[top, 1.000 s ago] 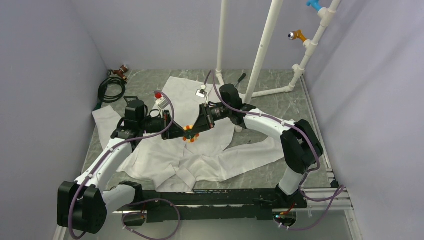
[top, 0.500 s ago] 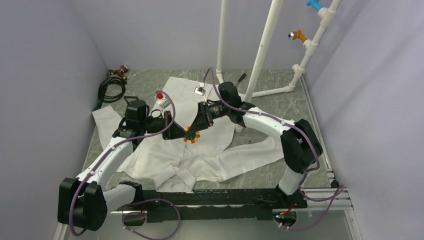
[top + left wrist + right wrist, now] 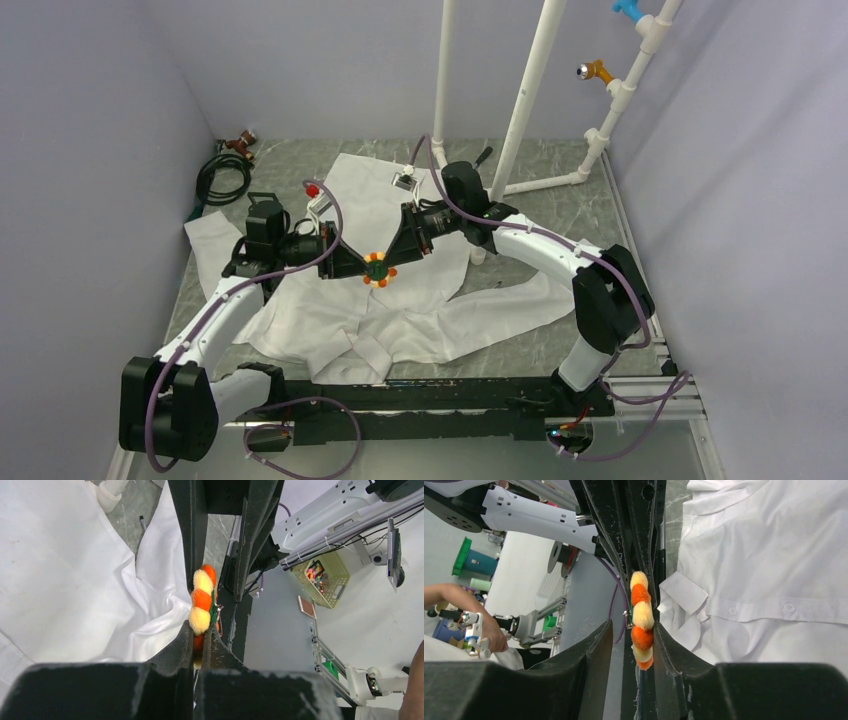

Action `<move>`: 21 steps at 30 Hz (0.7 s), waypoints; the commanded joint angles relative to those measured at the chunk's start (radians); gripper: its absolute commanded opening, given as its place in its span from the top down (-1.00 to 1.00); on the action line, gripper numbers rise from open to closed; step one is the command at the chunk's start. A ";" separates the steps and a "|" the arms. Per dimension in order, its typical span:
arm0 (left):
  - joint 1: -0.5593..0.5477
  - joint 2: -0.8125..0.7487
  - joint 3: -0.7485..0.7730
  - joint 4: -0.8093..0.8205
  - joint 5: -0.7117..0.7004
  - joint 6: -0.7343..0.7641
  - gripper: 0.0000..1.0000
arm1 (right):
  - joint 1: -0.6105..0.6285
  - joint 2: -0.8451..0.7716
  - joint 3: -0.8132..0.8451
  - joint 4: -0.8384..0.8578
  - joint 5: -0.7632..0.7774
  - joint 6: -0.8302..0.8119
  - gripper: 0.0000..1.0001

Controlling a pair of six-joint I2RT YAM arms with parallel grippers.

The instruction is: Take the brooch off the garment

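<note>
Pipe frame [image 3: 524, 95] and coiled hose [image 3: 228, 163] crowd the far edge.

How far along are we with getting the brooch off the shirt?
Done: the left gripper is shut on the edge of the brooch. In hand: the right gripper has its jaws open around it. To do: nothing more to pull it free; the garment lies below it, so it looks detached.

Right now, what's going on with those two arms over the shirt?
Both arms meet at the brooch, just above the garment, a white shirt spread on the table. The left gripper is shut on the brooch's edge. The right gripper has its jaws open around the brooch, with a gap on one side. The brooch has come free of the fabric.
</note>
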 commanded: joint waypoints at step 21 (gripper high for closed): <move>0.044 -0.097 0.073 -0.087 -0.006 0.121 -0.02 | 0.031 -0.053 0.046 0.007 -0.032 -0.061 1.00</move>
